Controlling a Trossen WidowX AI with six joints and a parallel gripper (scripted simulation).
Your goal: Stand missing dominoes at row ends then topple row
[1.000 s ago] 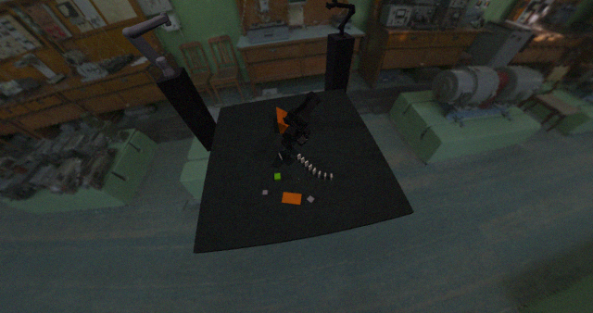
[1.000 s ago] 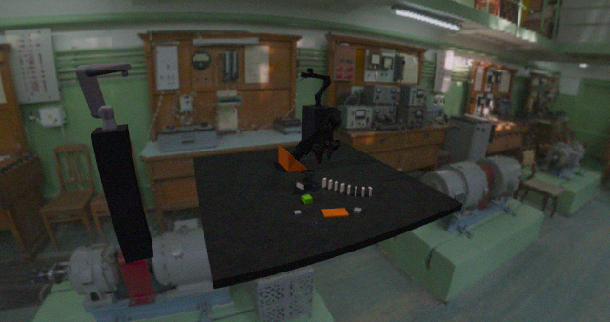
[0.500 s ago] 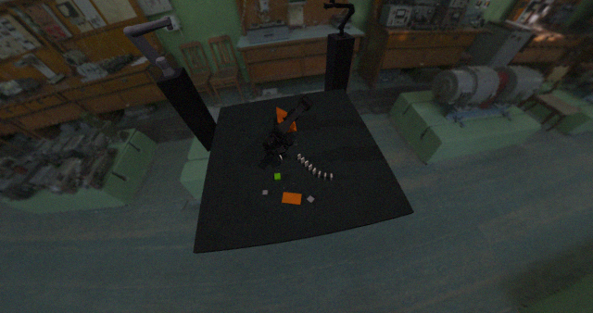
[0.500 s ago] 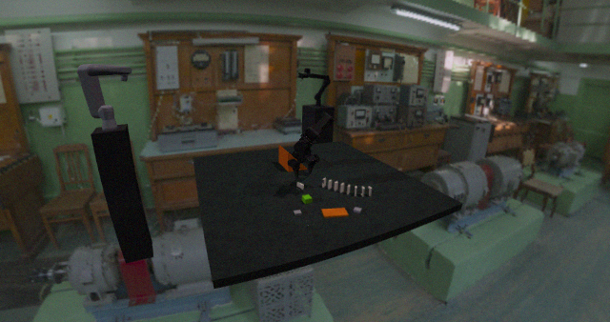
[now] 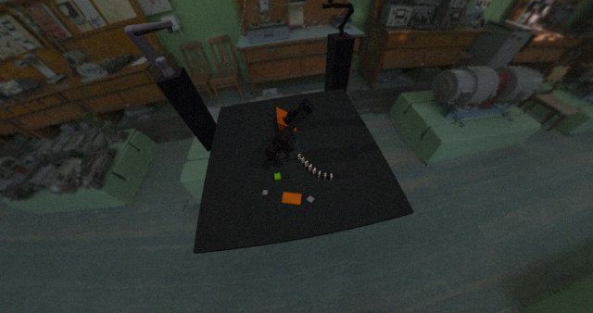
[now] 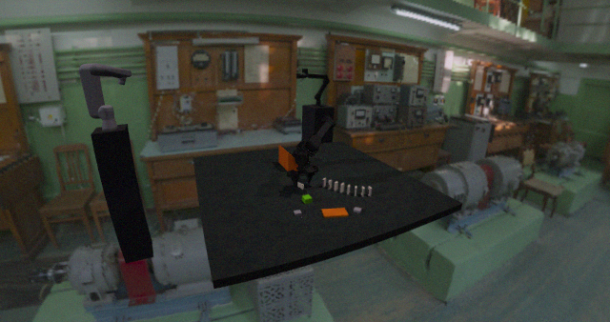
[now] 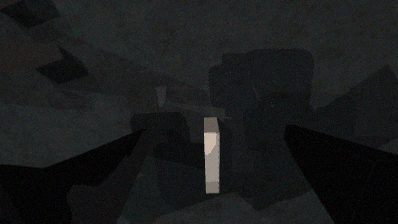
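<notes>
A row of several pale dominoes [image 5: 314, 170] [image 6: 342, 187] stands in a gentle curve on the dark table. One loose pale domino [image 6: 300, 186] [image 7: 212, 160] is left of the row's near-arm end, apart from it. Seen from above in the wrist view it is long and narrow; it seems to rest on an edge, though its pose is hard to tell. My gripper [image 7: 215, 133] is open above the loose domino, one finger on each side with gaps between. The arm and its shadow partly hide that domino in the top view.
A green cube [image 5: 277, 176] [image 6: 307, 199] lies in front of the gripper. Beyond it are a flat orange rectangle [image 5: 291, 198] [image 6: 335, 212] and two small pale squares [image 5: 265, 192] [image 5: 310, 199]. An upright orange panel [image 5: 280, 118] [image 6: 286, 159] stands by the arm. Two other arms stand on pillars, one behind the table and one beside its left side.
</notes>
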